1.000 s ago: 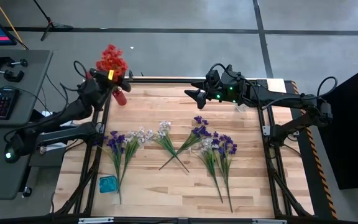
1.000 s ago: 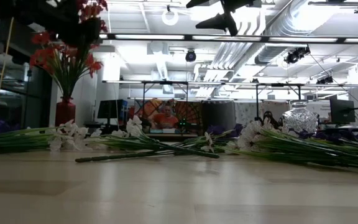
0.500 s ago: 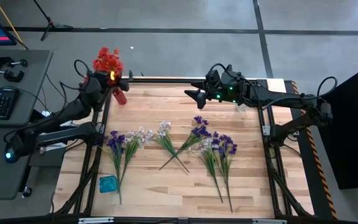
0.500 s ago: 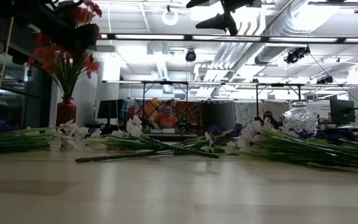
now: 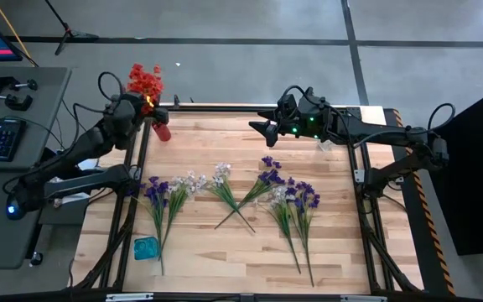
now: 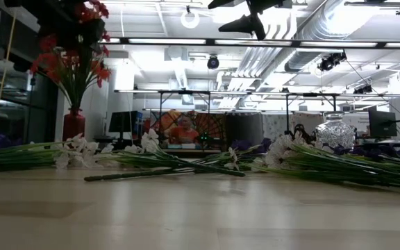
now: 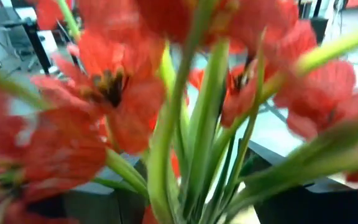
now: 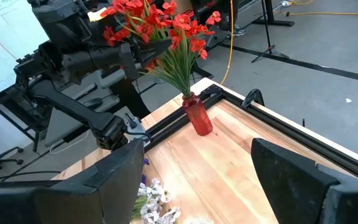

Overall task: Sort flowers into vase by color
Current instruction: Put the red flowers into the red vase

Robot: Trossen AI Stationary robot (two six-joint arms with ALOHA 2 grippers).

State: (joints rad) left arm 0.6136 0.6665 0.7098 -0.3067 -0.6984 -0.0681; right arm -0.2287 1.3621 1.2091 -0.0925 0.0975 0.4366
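My red flowers (image 8: 166, 31) stand in the red vase (image 8: 198, 116) at the worktop's (image 5: 225, 252) far left corner, my left jaws (image 5: 132, 107) spread beside the blossoms, my right jaws (image 5: 267, 128) spread mid-air, while purple and white flowers (image 5: 225, 197) lie unsorted.

Overhead, table-level and right wrist views all share the red flowers (image 5: 145, 80), which crowd the left wrist lens.
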